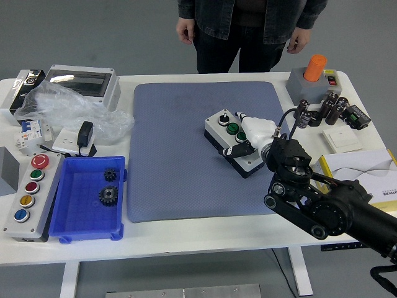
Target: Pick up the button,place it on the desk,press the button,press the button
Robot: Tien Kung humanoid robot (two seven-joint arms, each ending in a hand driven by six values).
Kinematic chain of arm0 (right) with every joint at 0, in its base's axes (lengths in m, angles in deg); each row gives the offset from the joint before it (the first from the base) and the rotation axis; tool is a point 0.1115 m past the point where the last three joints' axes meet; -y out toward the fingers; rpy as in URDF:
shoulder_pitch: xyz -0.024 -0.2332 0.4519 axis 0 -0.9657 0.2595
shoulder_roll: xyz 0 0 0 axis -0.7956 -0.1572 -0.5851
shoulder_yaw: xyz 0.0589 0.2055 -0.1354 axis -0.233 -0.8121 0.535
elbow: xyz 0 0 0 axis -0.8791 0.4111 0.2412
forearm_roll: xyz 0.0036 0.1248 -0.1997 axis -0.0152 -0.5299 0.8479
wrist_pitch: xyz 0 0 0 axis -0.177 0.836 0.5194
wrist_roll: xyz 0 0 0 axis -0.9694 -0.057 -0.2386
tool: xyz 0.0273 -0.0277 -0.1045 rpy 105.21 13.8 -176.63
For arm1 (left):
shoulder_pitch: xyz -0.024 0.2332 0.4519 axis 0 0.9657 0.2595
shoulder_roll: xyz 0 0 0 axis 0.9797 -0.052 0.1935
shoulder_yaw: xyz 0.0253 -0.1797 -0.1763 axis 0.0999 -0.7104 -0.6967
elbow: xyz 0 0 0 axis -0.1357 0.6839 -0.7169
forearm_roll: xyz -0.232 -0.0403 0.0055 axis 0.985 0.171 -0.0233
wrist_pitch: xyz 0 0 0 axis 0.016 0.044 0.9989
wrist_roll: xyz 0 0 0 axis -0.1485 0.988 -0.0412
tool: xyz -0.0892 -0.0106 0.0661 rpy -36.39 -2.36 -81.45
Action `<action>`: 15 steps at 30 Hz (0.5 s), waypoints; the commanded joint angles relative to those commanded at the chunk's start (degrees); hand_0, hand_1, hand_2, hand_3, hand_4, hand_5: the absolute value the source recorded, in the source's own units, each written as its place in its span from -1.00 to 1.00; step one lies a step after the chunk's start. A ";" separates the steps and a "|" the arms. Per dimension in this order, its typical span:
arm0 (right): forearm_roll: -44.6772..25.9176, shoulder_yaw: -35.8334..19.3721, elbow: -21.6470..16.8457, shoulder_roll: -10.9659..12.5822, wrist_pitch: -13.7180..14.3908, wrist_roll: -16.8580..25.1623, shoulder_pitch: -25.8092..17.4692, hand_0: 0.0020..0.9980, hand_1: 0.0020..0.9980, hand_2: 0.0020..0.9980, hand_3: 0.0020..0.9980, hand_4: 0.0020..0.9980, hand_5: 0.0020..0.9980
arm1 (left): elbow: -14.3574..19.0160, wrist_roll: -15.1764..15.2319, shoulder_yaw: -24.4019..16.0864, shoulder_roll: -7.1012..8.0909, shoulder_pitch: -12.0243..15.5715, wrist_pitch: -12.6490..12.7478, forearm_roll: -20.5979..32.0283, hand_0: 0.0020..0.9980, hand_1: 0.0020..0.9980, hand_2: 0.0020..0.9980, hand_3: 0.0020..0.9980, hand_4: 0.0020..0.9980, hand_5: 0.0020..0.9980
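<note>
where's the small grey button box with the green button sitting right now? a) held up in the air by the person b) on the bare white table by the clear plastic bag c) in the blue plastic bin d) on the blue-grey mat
d: the small grey button box with the green button lies on the blue-grey mat, with the right robot hand on its near end.
</note>
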 joint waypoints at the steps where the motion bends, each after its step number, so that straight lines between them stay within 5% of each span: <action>1: 0.08 0.04 0.03 0.01 0.03 0.00 0.02 -0.23 0.16 0.19 0.41 0.69 -0.40 | 0.00 0.01 0.01 0.00 0.01 0.00 0.01 0.34 0.38 0.25 0.29 0.34 -0.34; 12: 0.70 0.85 0.51 -0.15 0.23 0.00 0.14 -0.35 0.11 0.12 0.33 0.68 -0.41 | 0.04 0.24 -0.01 0.01 0.16 0.09 -0.06 0.34 0.38 0.25 0.29 0.34 -0.35; 13: 0.76 0.93 0.53 -0.17 0.24 0.00 0.15 -0.42 -0.02 -0.03 0.11 0.64 -0.40 | 0.05 0.28 -0.08 0.00 0.15 0.11 -0.12 0.34 0.38 0.25 0.29 0.34 -0.34; 15: 0.92 1.05 0.53 -0.18 0.31 0.00 0.18 -0.42 -0.02 -0.03 0.11 0.64 -0.40 | 0.07 0.32 -0.14 0.00 0.12 0.13 -0.20 0.34 0.38 0.25 0.29 0.34 -0.34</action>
